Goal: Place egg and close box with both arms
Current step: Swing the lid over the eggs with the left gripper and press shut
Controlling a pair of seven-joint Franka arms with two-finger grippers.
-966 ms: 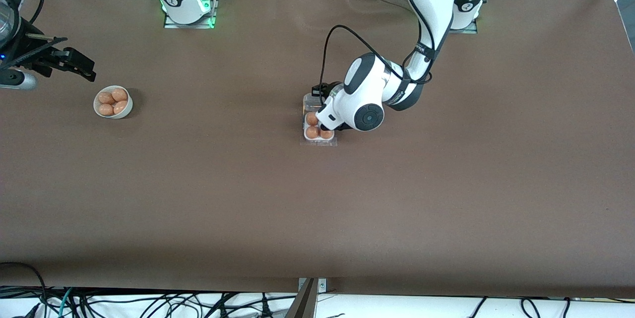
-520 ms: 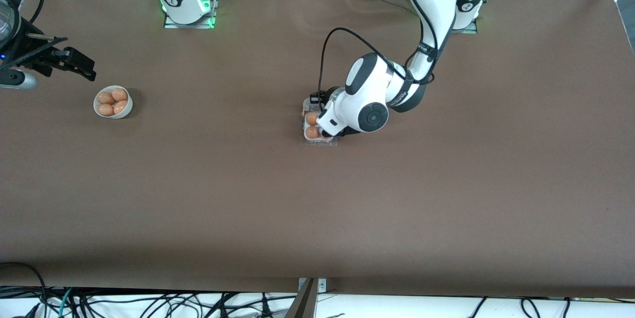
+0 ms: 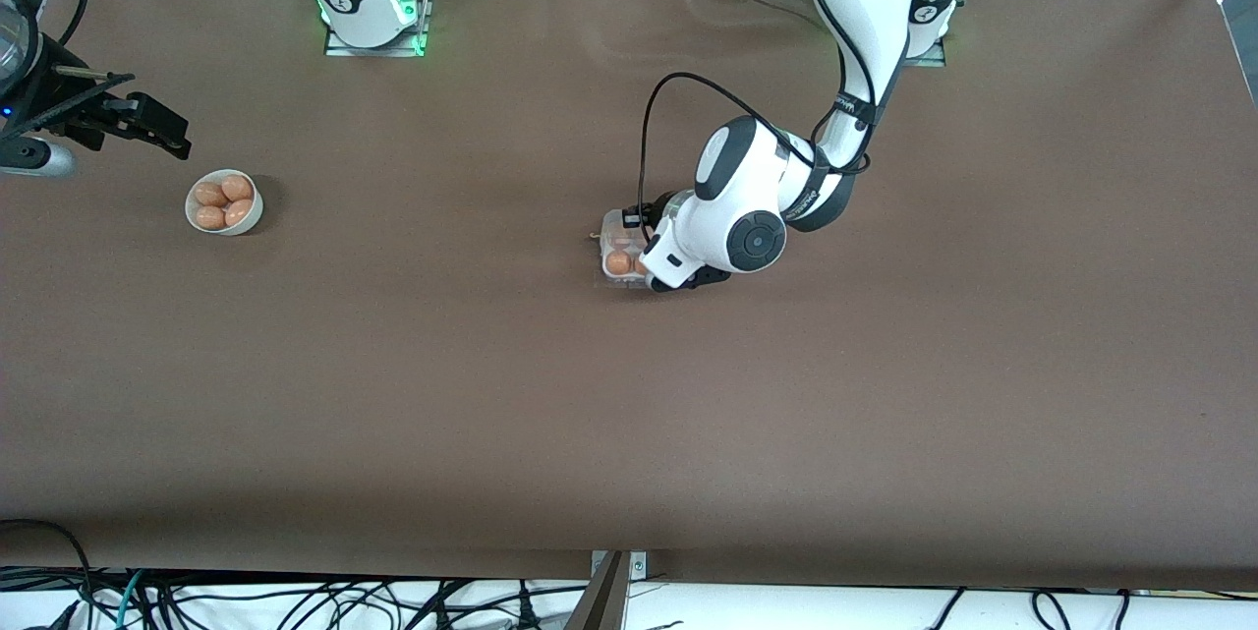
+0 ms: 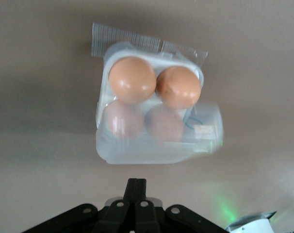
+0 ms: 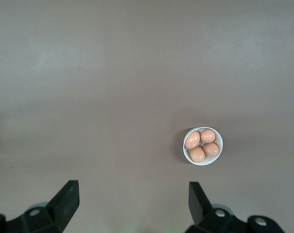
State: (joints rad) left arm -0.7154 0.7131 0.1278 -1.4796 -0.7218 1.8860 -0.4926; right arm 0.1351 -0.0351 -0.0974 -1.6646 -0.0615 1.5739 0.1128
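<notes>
Small white four-cell egg box with clear hinged lid (image 3: 621, 258) sat mid-tabletop, lid half over four tan eggs. Left gripper (image 4: 135, 188) pinched together just beside it; right gripper (image 5: 132, 196) spread apart, waiting near white bowl (image 3: 224, 202).

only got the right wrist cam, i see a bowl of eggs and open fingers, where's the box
Observer: The box sits mid-table, well toward the left arm's end from the bowl.
Operator: lid shut?
Observer: Not fully. The clear lid lies over two eggs; the other two eggs in the box are bare.
Operator: where's the left gripper
Observer: The left gripper is shut, holds nothing, and is low beside the box at the lid's edge.
</notes>
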